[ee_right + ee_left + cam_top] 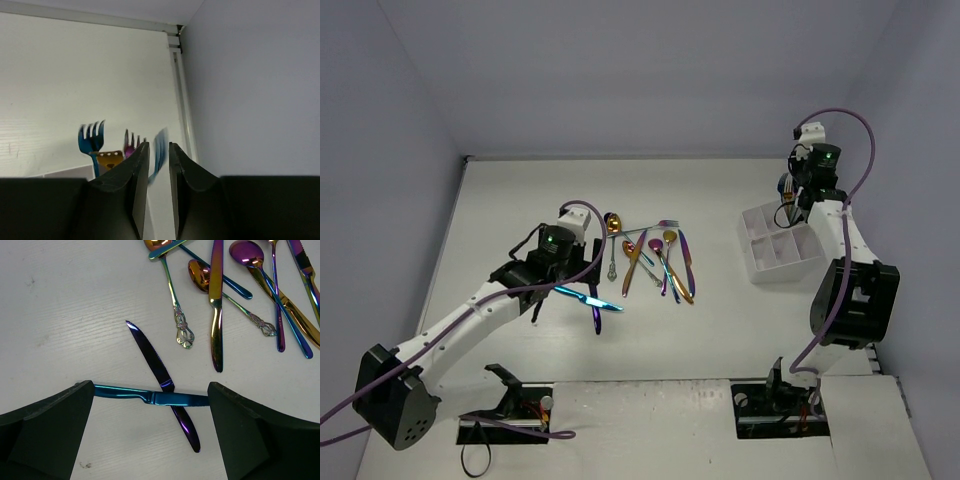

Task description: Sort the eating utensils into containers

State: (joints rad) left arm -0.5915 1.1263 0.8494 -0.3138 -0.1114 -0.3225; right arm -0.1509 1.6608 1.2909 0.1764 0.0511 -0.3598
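Several iridescent eating utensils (655,260) lie loose mid-table. A blue knife (150,397) lies crossed over a purple knife (155,365), apart from the pile. My left gripper (150,396) hangs wide open over the blue knife, one finger at each end of it. The white divided caddy (757,262) stands at the right, with a blue fork (91,136) and a purple fork (131,142) upright in it. My right gripper (159,150) is above the caddy, jaws slightly apart. A blurred blue fork (161,145) sits loose in the gap between them.
The pile holds a gold-purple knife (216,305), a purple spoon (246,252) and ornate-handled spoons (182,332). The back wall and right wall corner (179,35) stand close behind the caddy. Both arm bases sit at the near edge.
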